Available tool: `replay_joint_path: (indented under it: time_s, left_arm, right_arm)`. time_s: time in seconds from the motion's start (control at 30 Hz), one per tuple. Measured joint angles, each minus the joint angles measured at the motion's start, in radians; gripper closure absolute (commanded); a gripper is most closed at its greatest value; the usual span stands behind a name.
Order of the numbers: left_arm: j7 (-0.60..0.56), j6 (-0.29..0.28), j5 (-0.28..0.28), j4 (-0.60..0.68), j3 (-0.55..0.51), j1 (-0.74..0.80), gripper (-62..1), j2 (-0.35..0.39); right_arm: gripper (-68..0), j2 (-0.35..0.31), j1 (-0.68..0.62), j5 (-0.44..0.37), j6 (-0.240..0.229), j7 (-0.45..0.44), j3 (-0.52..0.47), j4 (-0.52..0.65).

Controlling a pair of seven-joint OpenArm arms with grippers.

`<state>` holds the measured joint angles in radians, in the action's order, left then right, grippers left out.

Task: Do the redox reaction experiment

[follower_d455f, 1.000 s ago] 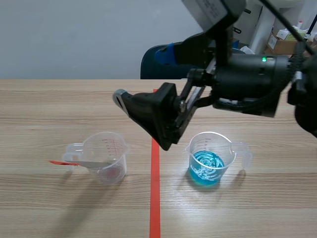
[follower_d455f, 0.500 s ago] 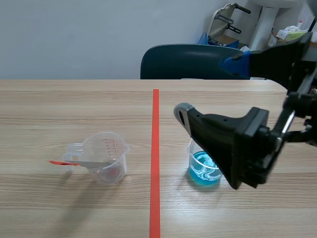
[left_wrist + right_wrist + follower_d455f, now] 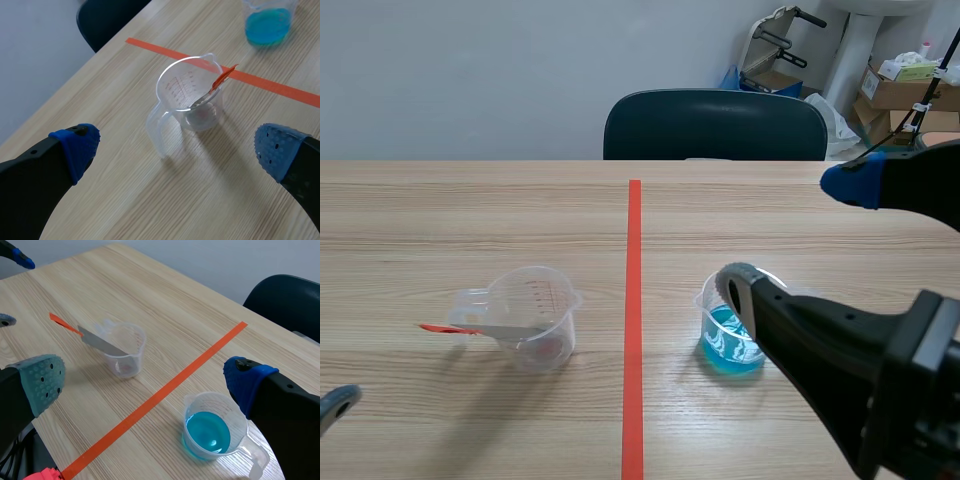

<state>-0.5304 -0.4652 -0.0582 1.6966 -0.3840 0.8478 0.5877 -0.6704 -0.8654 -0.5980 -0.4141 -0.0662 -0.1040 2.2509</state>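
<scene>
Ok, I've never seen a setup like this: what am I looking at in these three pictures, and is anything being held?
It is a two-armed robot at a wooden table. One picture is taken from between the arms, looking across the table; the other two come from a camera on each wrist, looking past that arm's own two padded fingers. The left gripper and the right gripper are both open and hold nothing. Two clear measuring cups stand either side of an orange-red tape line, which is only a mark. The cup of blue liquid is on the right arm's side. The other cup, on the left, has a thin metal spatula with a red handle leaning in it.
</scene>
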Motion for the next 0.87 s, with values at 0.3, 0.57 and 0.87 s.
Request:
replay_joint_path:
  time_s: [0.3,0.57,0.87]
  left_arm:
    - [0.164,0.166,0.002,0.043,0.204,-0.098,-62.3,0.0]
    - [0.211,0.235,0.002,0.075,0.333,-0.159,-62.3,0.0]
    - [0.216,0.234,0.089,0.082,0.345,-0.161,-62.3,0.0]
  right_arm:
    - [-67.9,0.0,0.003,0.006,0.0,0.007,0.0,0.0]
    - [-67.9,0.0,0.003,0.006,0.0,0.026,0.0,0.0]
    - [-67.9,0.0,0.003,0.006,0.0,0.027,0.0,0.0]
